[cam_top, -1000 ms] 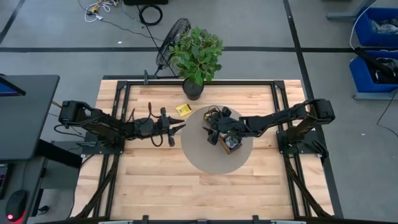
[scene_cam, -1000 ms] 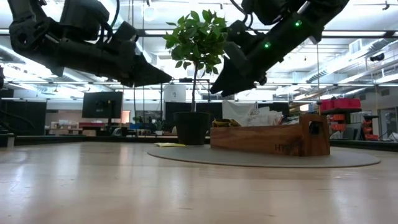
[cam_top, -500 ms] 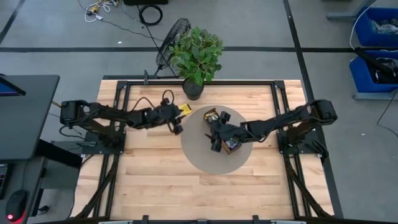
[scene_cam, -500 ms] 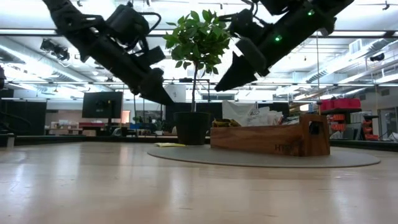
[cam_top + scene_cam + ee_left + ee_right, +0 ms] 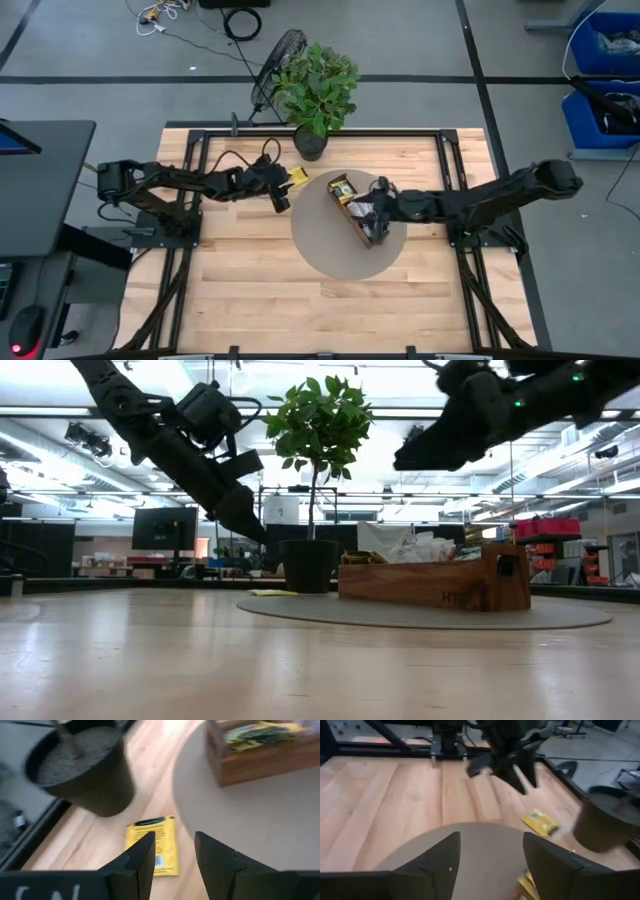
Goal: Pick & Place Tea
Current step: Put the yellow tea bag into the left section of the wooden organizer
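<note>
Just ahead of the left end effector (image 5: 172, 857), on bare table (image 5: 250, 290) between the black plant pot (image 5: 82, 767) and the rim of the round grey mat (image 5: 320, 250): one yellow tea packet (image 5: 152, 845), flat, label up. Long axis roughly in line with the fingers, nearer end almost between the two tips. Fingers parted, nothing between them, hovering above the packet and clear of it. Seen from above, same packet (image 5: 296, 176) just beyond that end effector (image 5: 281, 197), toward the plant (image 5: 318, 85).

Left arm plainly the nearer one. Right end effector (image 5: 375, 200) over the wooden box (image 5: 361, 215) on the mat, fingers partly open, empty, well apart from the loose packet. More tea packets (image 5: 260, 732) already lying in the box.

Likely next: a short drop, then a pinch across the packet's width. Smooth wood and a thin, flat packet leave little edge to catch. Pot close on one side, mat edge on the other, so little room sideways; open table behind.
</note>
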`<state>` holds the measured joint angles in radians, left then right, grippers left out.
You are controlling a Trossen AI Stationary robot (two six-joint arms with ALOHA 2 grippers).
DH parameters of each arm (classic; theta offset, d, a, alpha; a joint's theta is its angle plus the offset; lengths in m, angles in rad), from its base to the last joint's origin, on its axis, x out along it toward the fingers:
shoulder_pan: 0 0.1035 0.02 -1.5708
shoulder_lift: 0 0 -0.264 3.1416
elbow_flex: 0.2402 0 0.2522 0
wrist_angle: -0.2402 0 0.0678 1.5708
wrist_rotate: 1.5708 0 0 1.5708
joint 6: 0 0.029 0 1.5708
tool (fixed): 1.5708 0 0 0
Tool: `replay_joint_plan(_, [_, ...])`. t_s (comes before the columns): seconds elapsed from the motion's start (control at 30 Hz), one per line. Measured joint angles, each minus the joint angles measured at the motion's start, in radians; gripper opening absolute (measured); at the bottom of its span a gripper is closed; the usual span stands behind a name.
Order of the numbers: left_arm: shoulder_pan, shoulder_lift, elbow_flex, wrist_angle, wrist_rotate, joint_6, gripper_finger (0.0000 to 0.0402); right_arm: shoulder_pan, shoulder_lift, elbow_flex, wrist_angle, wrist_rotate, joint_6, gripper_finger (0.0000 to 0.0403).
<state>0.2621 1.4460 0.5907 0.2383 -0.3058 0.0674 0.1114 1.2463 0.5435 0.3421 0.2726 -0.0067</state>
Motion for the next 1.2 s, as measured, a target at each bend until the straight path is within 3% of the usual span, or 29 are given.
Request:
replay_joint_plan(0.2, [0.074,0.019,0.082,-0.125,0.121,0.001,0.0144,-0.008,-0.110,-0.078,0.022,0.007,0.004,0.0219])
replay_joint_plan(0.33, [0.145,0.062,0.157,-0.232,0.183,-0.030,0.0144,-0.007,-0.107,-0.078,0.024,0.005,0.010,0.0219])
replay_joint_plan(0.53, [0.181,0.164,0.191,-0.245,0.256,-0.008,0.0145,-0.007,-0.100,-0.079,-0.009,-0.003,0.026,0.0219])
replay_joint_plan(0.93, [0.154,0.307,0.232,-0.250,0.249,0.050,0.0145,-0.010,-0.100,-0.079,-0.018,0.000,0.025,0.0219])
replay_joint_plan(1.2, [0.160,0.338,0.235,-0.235,0.202,0.060,0.0143,-0.010,-0.099,-0.079,-0.015,-0.001,0.025,0.0219])
